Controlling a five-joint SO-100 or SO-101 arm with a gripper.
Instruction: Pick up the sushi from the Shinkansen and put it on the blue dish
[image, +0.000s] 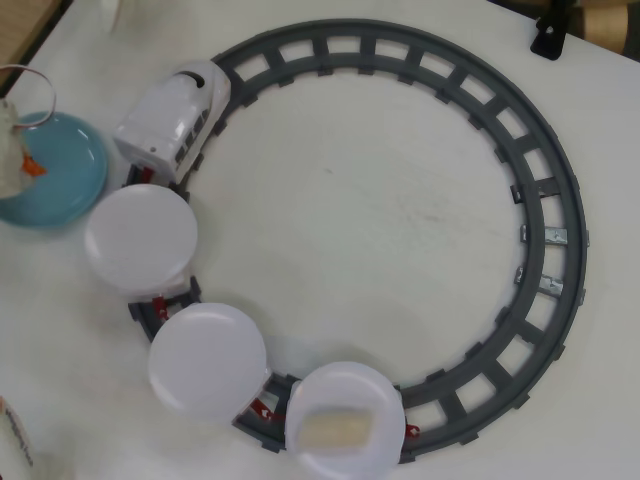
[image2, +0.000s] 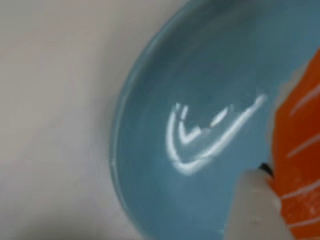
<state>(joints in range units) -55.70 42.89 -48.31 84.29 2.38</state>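
Observation:
My gripper (image: 18, 160) enters the overhead view at the far left edge and hangs over the blue dish (image: 62, 175). It is shut on the sushi (image: 33, 166), an orange piece with thin white stripes. The wrist view shows the sushi (image2: 300, 150) close up at the right, against one white finger (image2: 255, 207), with the glossy blue dish (image2: 200, 75) right beneath. The other finger is hidden. The white Shinkansen (image: 175, 115) stands on the track just right of the dish, its three round white plates trailing down the left side.
The dark grey circular track (image: 545, 190) fills most of the table. The rearmost white plate (image: 340, 385) carries a pale beige sushi piece (image: 335, 430). A black stand (image: 550, 35) sits at the top right. Bare white table lies inside the ring.

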